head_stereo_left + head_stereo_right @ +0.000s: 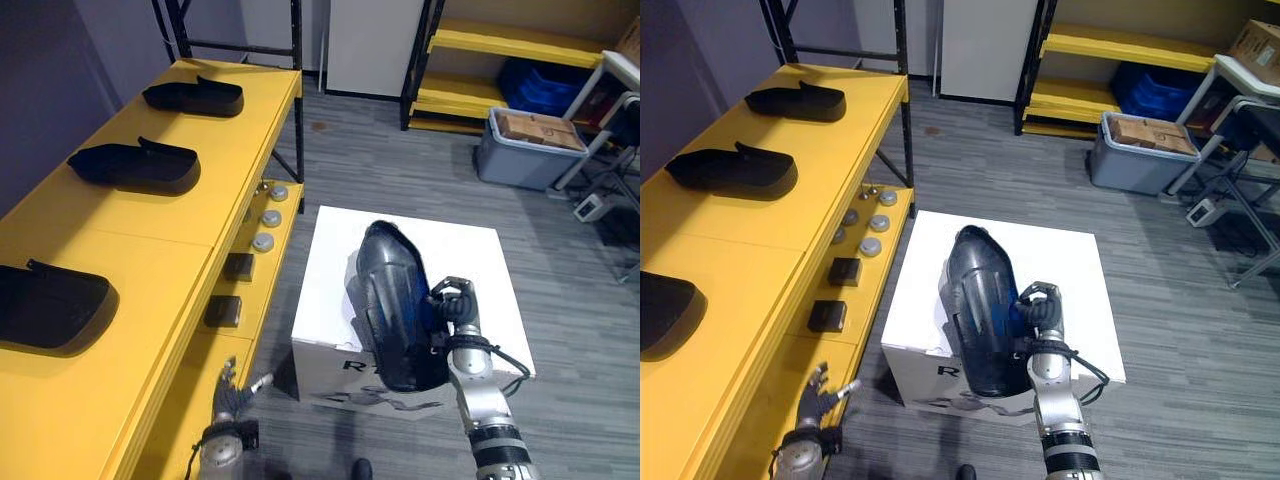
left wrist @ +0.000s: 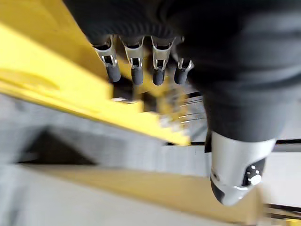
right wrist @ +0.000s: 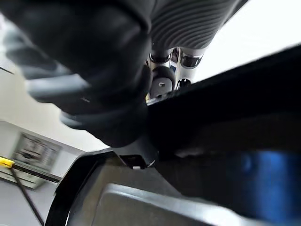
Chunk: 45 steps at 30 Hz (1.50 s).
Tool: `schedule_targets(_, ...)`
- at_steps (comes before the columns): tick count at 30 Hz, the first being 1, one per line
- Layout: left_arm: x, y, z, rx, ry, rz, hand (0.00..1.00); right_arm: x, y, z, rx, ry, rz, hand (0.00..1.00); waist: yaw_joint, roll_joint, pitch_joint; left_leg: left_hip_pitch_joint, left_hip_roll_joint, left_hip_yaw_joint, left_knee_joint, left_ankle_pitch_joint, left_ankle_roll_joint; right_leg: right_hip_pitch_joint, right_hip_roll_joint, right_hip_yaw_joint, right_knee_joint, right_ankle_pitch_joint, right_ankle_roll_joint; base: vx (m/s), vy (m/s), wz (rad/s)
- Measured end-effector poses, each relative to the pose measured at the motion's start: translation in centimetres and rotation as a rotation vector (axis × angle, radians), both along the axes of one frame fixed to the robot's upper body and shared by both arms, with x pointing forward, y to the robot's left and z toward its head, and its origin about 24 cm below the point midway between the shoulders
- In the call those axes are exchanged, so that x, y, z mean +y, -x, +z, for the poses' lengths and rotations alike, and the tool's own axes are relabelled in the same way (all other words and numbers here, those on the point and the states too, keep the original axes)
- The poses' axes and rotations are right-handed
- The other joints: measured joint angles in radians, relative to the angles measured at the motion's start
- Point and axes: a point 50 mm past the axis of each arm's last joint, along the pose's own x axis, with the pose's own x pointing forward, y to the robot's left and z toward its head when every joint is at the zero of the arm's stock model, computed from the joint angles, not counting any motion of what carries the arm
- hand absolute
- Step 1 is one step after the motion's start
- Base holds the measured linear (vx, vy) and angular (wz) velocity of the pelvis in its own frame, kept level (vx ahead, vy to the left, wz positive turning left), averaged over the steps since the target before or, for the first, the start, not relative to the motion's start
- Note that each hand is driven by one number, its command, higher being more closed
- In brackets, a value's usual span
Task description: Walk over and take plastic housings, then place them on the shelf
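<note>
A long dark plastic housing (image 1: 395,305) stands tilted on its edge above the white box (image 1: 470,255), a blue patch showing inside it. My right hand (image 1: 452,305) is shut on its right rim, with its fingers (image 3: 162,84) curled over the edge. Three more black housings lie along the yellow shelf top (image 1: 150,225): the far one (image 1: 195,96), the middle one (image 1: 135,165) and the near one (image 1: 50,305). My left hand (image 1: 228,385) hangs low beside the shelf's lower level, fingers (image 2: 134,70) straight and holding nothing.
On the yellow lower shelf (image 1: 245,290) lie round grey caps (image 1: 268,218) and small black blocks (image 1: 225,310). A black rack post (image 1: 297,90) stands at the shelf's far end. A grey bin with cardboard (image 1: 530,145) and another yellow rack (image 1: 500,70) stand at the back right.
</note>
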Motion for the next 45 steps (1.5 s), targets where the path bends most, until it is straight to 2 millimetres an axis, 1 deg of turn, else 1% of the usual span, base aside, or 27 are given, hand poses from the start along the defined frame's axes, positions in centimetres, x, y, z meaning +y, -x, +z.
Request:
schedule_targets(5,-1.3,-2.0,6.8,-0.331,0.017,-0.009,0.0,0.8,0.4,2.6,-0.129,-0.002,-0.009,1.0,0.001,0.006,-0.003,-0.001,-0.001,0.0,0.003,0.0,0.0,0.0,-0.001,0.0,0.0,0.0,0.0,0.0,0.0,0.0)
schedule_targets(7,-2.0,-2.4,8.3,-0.406,0.021,-0.041,0.0,1.2,0.5,3.4,-0.167,-0.002,-0.009,1.0,0.001,0.012,-0.007,-0.001,-0.002,0.0,0.004,0.0,0.0,0.0,-0.001,0.0,0.0,0.0,0.0,0.0,0.0,0.0)
schedule_targets(8,-2.3,-2.5,8.8,-0.427,0.024,-0.052,0.0,1.3,0.5,3.6,-0.178,-0.003,-0.006,1.0,0.001,0.016,-0.009,-0.001,-0.002,0.0,0.004,0.0,0.0,0.0,-0.001,0.0,0.0,0.0,0.0,0.0,0.0,0.0)
schedule_targets(10,-3.6,-2.8,10.0,-0.487,0.042,-0.107,0.0,1.8,0.5,4.5,-0.216,-0.002,0.016,1.0,0.001,0.027,-0.016,0.0,-0.002,0.0,0.004,0.0,0.0,0.002,-0.002,0.001,0.0,0.0,0.0,0.0,0.0,0.0)
schedule_targets(11,-4.1,-2.9,10.2,-0.497,0.05,-0.124,0.0,2.0,0.5,4.7,-0.224,-0.002,0.023,1.0,0.002,0.03,-0.018,0.001,-0.002,0.0,0.004,0.0,0.0,0.002,-0.002,0.001,0.0,0.0,0.0,0.0,0.0,0.0)
schedule_targets(14,-6.2,-3.3,10.8,-0.523,0.12,-0.215,0.0,3.1,0.4,5.1,-0.243,-0.004,0.063,1.0,0.001,0.04,-0.035,0.003,-0.001,0.001,0.005,0.0,0.001,0.004,0.0,0.001,0.0,0.0,0.0,0.0,0.0,0.0)
schedule_targets(16,-7.0,-3.5,10.9,-0.528,0.132,-0.251,0.0,3.6,0.3,5.2,-0.249,-0.006,0.078,1.0,0.001,0.042,-0.042,0.003,0.0,0.001,0.006,0.0,0.001,0.004,0.002,0.002,0.0,0.001,-0.001,0.0,0.0,0.0)
schedule_targets(18,-7.8,-3.7,11.2,-0.538,0.142,-0.286,0.0,4.2,-0.1,6.0,-0.279,-0.013,0.09,1.0,-0.001,0.043,-0.043,0.003,0.0,0.003,0.008,0.0,0.001,0.004,0.005,0.004,0.0,0.004,-0.004,-0.01,0.0,-0.04)
schedule_targets(20,-8.7,-4.2,11.0,-0.531,0.161,-0.324,0.0,4.9,-0.5,7.4,-0.336,-0.019,0.105,1.0,0.001,0.043,-0.047,0.003,0.001,0.005,0.011,0.0,0.001,0.004,0.007,0.007,-0.001,0.008,-0.005,-0.02,0.006,-0.04)
schedule_targets(22,-9.5,-4.4,10.6,-0.51,0.175,-0.348,0.0,5.5,-0.4,8.3,-0.383,-0.027,0.123,1.0,0.001,0.043,-0.052,0.003,0.002,0.008,0.012,0.0,0.001,0.003,0.008,0.009,-0.001,0.01,-0.006,-0.01,0.007,-0.05)
schedule_targets(23,-9.9,-4.4,10.3,-0.495,0.18,-0.362,0.0,6.2,-0.3,8.7,-0.409,-0.038,0.144,1.0,0.0,0.043,-0.057,0.003,0.003,0.009,0.012,0.0,0.001,0.002,0.009,0.01,-0.001,0.011,-0.007,0.0,0.006,-0.05)
schedule_targets(25,-10.5,-4.7,10.2,-0.486,0.196,-0.383,0.0,6.9,-0.1,9.2,-0.433,-0.054,0.162,1.0,0.0,0.043,-0.058,0.002,0.004,0.011,0.012,0.0,0.001,0.001,0.009,0.01,-0.001,0.014,-0.007,0.0,0.004,-0.05)
schedule_targets(27,-11.2,-4.9,10.3,-0.485,0.199,-0.401,0.0,7.6,-0.1,9.4,-0.442,-0.06,0.189,1.0,0.001,0.043,-0.058,0.002,0.004,0.017,0.013,0.0,0.001,-0.001,0.01,0.013,-0.001,0.016,-0.007,0.0,0.001,-0.08)
schedule_targets(31,-12.7,-5.5,11.5,-0.525,0.202,-0.457,0.0,8.8,0.0,9.4,-0.44,-0.081,0.241,1.0,0.001,0.043,-0.058,0.002,0.003,0.027,0.013,0.001,0.003,-0.006,0.01,0.03,-0.001,0.021,-0.005,0.0,0.016,-0.07)
schedule_targets(36,-13.1,-5.9,11.6,-0.528,0.196,-0.446,0.0,8.9,-0.1,9.3,-0.438,-0.097,0.232,1.0,0.0,0.043,-0.061,-0.002,0.003,0.031,0.013,0.002,0.004,-0.011,0.01,0.031,-0.001,0.023,-0.005,0.0,0.008,-0.01)
schedule_targets(37,-13.1,-5.9,11.5,-0.525,0.196,-0.445,1.0,8.9,-0.1,9.1,-0.43,-0.107,0.23,1.0,-0.001,0.043,-0.067,-0.005,0.003,0.031,0.013,0.002,0.004,-0.014,0.01,0.031,-0.001,0.023,-0.005,0.0,0.0,0.0)
schedule_targets(42,-13.2,-5.9,11.0,-0.501,0.19,-0.422,1.0,8.9,-0.4,8.3,-0.395,-0.118,0.226,1.0,-0.002,0.043,-0.084,-0.011,0.003,0.029,0.013,0.004,0.006,-0.019,0.01,0.03,-0.001,0.024,-0.005,0.01,0.005,0.0)
schedule_targets(43,-13.2,-5.9,10.9,-0.495,0.188,-0.416,1.0,8.9,-0.5,8.0,-0.384,-0.12,0.227,0.0,-0.002,0.043,-0.088,-0.012,0.002,0.028,0.013,0.004,0.007,-0.019,0.008,0.031,-0.001,0.024,-0.005,0.0,0.0,0.0)
schedule_targets(45,-13.1,-5.9,10.5,-0.478,0.179,-0.409,1.0,8.9,-0.6,7.6,-0.365,-0.105,0.233,0.0,-0.002,0.043,-0.093,-0.013,0.002,0.027,0.013,0.005,0.008,-0.019,0.007,0.031,-0.001,0.024,-0.005,0.0,0.018,0.01)
